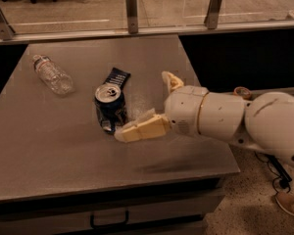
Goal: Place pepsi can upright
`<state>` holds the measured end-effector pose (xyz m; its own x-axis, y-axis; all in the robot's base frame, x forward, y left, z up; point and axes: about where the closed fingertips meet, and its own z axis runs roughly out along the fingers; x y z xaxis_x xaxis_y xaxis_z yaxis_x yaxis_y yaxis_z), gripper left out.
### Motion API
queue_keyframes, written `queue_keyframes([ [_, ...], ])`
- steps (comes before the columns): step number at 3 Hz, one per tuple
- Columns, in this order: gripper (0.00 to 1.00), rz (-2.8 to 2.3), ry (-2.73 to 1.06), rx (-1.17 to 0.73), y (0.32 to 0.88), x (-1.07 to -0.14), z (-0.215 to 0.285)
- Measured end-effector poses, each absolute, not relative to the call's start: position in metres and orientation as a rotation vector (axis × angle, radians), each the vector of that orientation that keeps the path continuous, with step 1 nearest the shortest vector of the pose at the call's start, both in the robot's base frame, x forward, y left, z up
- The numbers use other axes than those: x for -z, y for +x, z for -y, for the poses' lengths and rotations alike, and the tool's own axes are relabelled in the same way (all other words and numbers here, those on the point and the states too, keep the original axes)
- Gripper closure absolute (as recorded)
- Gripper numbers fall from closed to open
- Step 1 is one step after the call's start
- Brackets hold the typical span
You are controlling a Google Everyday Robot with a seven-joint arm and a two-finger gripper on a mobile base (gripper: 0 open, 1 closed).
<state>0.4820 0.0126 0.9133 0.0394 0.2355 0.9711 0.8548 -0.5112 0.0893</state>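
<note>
Hovering gripper [142, 105]: fingers spread wide, holding nothing.
arm [225, 119]: stretched in low from 3 o'clock.
can [110, 109]: upright on table [49, 151], at gripper's 9 o'clock, just beside lower fingertip.
packet [116, 76]: can's 12 o'clock.
bottle [52, 74]: lying, can's 10 o'clock.

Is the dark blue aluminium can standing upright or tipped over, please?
Upright: the dark blue aluminium can stands on its base; the open hand is beside it.

Grey table [63, 151], upright pepsi can [109, 110], water bottle [53, 75] (on its side), black packet [116, 76]; gripper [142, 105] just beside can
</note>
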Motion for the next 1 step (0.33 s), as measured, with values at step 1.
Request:
queue_keyframes([
  [1, 0.0, 1.045, -2.018, 1.547, 0.4684, -0.9213, 0.038],
])
